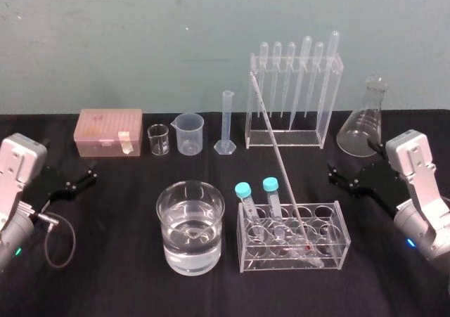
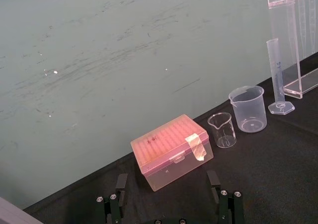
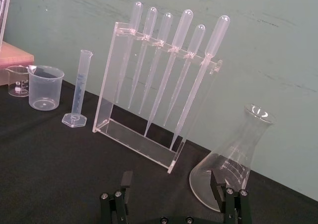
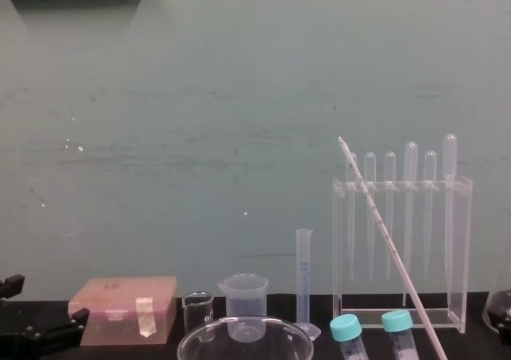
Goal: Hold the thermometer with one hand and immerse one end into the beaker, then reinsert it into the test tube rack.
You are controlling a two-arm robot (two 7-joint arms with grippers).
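The thermometer (image 1: 279,159), a long thin glass rod, leans leftward with its lower end in the low clear test tube rack (image 1: 330,234), beside two teal-capped tubes; the chest view shows the thermometer (image 4: 391,248) slanting across the pipette stand. The beaker (image 1: 190,227), wide glass with clear liquid, stands left of the rack, and its rim (image 4: 244,334) rises at the chest view's lower edge. My left gripper (image 1: 79,178) rests open at the table's left, and its wrist view shows the left gripper (image 2: 166,177) empty. My right gripper (image 1: 339,175) rests open at the right, and its wrist view shows the right gripper (image 3: 170,177) empty.
Along the back stand a pink lidded box (image 1: 110,131), a tiny glass beaker (image 1: 158,139), a plastic spouted beaker (image 1: 190,133), a measuring cylinder (image 1: 226,122), a tall acrylic stand with several pipettes (image 1: 292,95) and a conical flask (image 1: 365,120). Black cloth covers the table.
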